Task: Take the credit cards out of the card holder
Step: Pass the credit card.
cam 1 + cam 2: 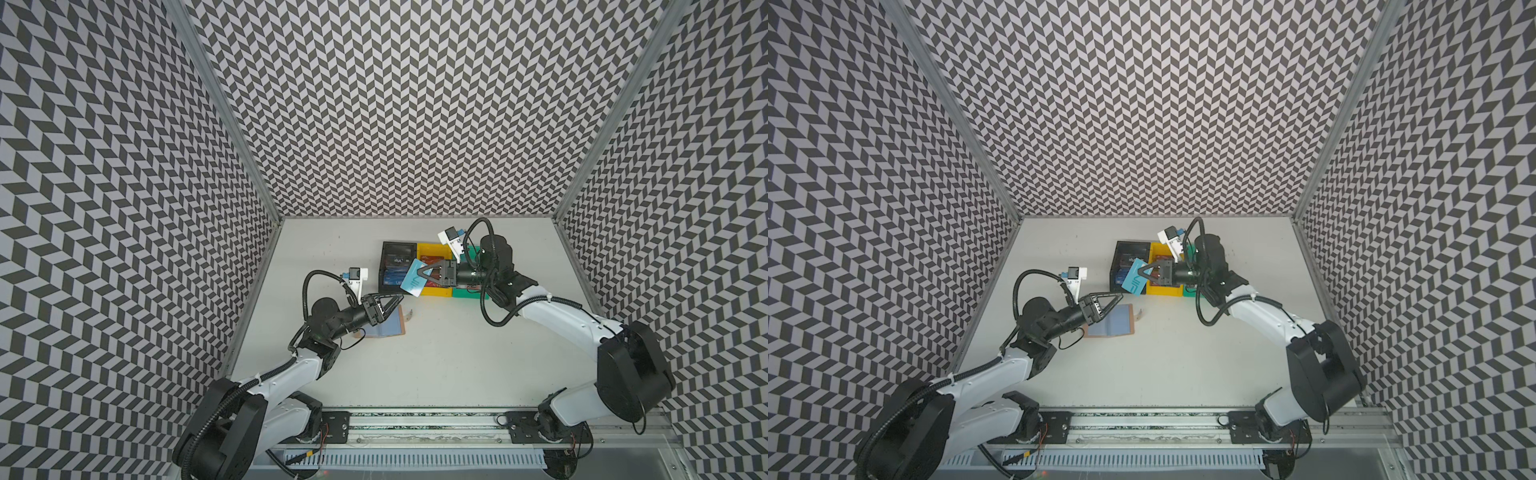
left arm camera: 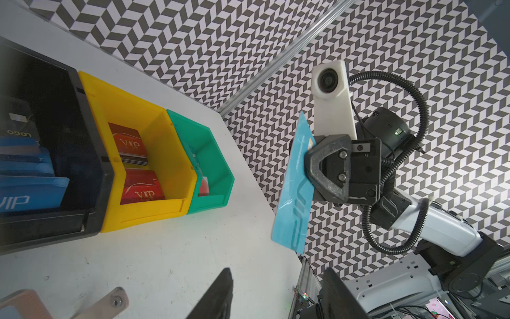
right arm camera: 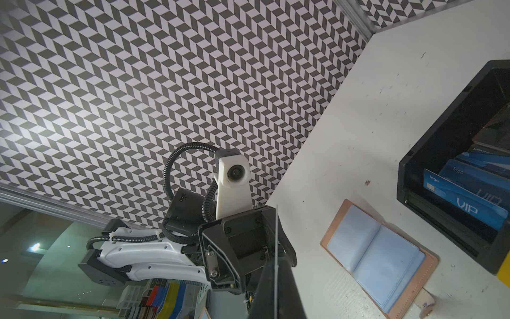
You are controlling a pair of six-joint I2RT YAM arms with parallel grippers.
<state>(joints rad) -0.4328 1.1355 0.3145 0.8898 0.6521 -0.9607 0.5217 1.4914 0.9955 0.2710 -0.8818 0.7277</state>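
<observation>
Above the black bin [image 1: 382, 266] and the yellow bin [image 1: 432, 249], at the far side of the white worktop [image 1: 457, 353], the right arm's fingers [image 1: 422, 275] are clamped on a teal card [image 1: 411, 284] marked VIP. They pinch only a narrow strip along one edge, so most of the card juts out tilted in mid-air. A green bin [image 2: 214, 165] sits just beside the yellow one. Blue cards [image 2: 30, 197] stand in the black bin and red cards [image 2: 128, 143] lie in the yellow.

Nearer the robot, the tan card holder [image 3: 378, 256] lies open on the worktop, well apart from the held card. Its pale blue sleeves look empty, though I cannot see into every pocket. The left arm's fingers [image 1: 392, 300] hover high above it, apart and holding nothing.

What could go wrong from here, as I judge it:

- The grip is shallow and off-centre, so a quick swing of the arm could twist the card or let it slip out.
- The card hangs over the line between the black and yellow bins. Released there, it could catch a rim and tip into either one, or slide onto the worktop.
- The card holder is loose and light, so a low pass by the left fingers could shove it or flip a flap shut.
</observation>
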